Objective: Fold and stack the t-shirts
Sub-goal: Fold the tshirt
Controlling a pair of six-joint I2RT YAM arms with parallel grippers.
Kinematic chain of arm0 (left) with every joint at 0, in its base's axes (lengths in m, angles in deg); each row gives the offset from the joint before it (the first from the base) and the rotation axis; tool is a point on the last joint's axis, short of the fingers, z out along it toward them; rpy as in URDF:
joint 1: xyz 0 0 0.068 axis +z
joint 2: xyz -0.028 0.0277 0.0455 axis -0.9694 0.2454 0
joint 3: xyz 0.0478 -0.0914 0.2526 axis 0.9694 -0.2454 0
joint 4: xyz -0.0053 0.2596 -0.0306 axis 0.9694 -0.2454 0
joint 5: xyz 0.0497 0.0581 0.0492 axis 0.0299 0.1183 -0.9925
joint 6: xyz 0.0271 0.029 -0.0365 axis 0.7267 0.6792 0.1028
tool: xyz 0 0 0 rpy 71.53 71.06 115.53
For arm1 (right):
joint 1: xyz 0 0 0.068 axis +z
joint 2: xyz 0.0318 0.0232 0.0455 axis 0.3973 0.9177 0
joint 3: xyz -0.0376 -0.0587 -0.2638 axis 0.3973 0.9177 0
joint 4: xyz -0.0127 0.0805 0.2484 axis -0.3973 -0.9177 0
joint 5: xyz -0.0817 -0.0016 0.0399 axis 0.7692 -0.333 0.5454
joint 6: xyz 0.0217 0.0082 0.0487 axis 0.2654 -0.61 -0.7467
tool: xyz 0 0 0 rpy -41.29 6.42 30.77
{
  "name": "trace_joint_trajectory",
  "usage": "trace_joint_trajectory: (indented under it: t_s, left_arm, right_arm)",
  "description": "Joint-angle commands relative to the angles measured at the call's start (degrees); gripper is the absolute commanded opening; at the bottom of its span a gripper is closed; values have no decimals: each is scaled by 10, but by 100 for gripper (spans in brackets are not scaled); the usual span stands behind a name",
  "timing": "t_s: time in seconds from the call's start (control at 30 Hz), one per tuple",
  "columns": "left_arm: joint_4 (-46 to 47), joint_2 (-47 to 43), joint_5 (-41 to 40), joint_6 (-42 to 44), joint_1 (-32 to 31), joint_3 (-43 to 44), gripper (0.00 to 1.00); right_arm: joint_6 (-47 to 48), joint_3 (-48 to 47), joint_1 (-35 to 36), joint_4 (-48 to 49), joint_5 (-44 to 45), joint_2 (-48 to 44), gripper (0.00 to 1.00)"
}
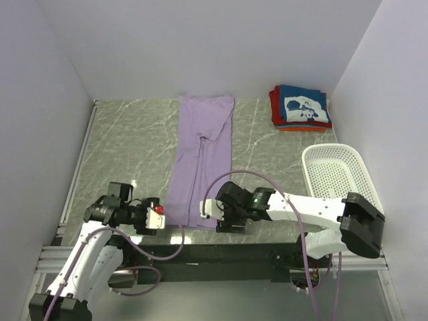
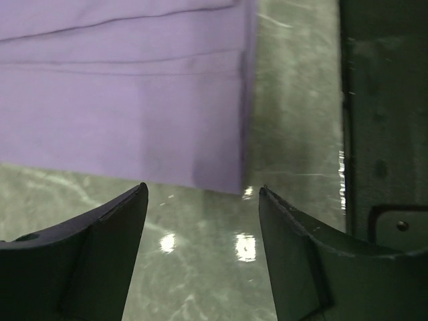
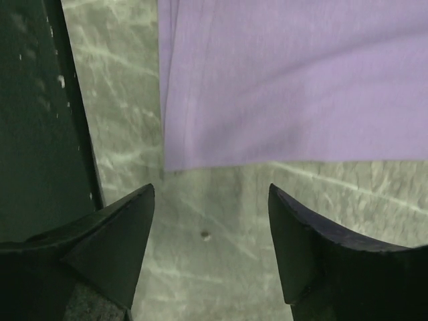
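Observation:
A lavender t-shirt (image 1: 200, 160) lies on the table as a long narrow strip, running from the back wall toward the near edge. My left gripper (image 1: 162, 218) is low at its near left corner, and my right gripper (image 1: 208, 212) at its near right corner. In the left wrist view the left gripper (image 2: 202, 188) stands open over bare table, with the shirt's corner (image 2: 120, 100) just ahead of the fingertips. The right gripper (image 3: 211, 188) is likewise open and holds nothing, the hem (image 3: 294, 80) lying just beyond it. Folded t-shirts (image 1: 301, 107) are stacked at the back right, navy with white print on top.
A white perforated basket (image 1: 338, 174) stands at the right, beside the right arm. The table's dark near edge rail (image 1: 221, 253) runs just behind both grippers. Grey walls close in the left, back and right sides.

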Motion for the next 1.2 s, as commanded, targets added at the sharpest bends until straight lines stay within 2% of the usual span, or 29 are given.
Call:
trace_joint_trajectory:
  t_s: [0.0,0.13,0.3,0.43,0.63,0.73,0.97,1.1,1.17]
  left_arm:
    - [-13,-6,3,71,-22,-21,72]
    - [10,3,-18,72,-35,-32,72]
    - [21,23,-28,75,-43,-36,66]
    - [37,32,-29,67,-54,-42,65]
    - [52,55,-33,52,-88,-39,62]
    - [69,65,-50,44,-112,-44,60]
    - [127,130,-111,-33,-201,-37,54]
    - [140,163,-132,-56,-227,-29,49]
    - [148,172,-143,-71,-243,-29,46]
  right_arm:
    - [5,13,19,90,29,0,75]
    - [3,23,42,101,29,10,68]
    - [-6,37,74,104,19,22,61]
    - [-7,43,78,114,22,51,61]
    - [-14,37,79,112,32,94,54]
    - [-17,39,79,107,21,105,44]
    - [-17,47,79,97,15,110,30]
    - [-15,54,78,99,15,109,24]
    - [-15,57,79,100,18,110,16]
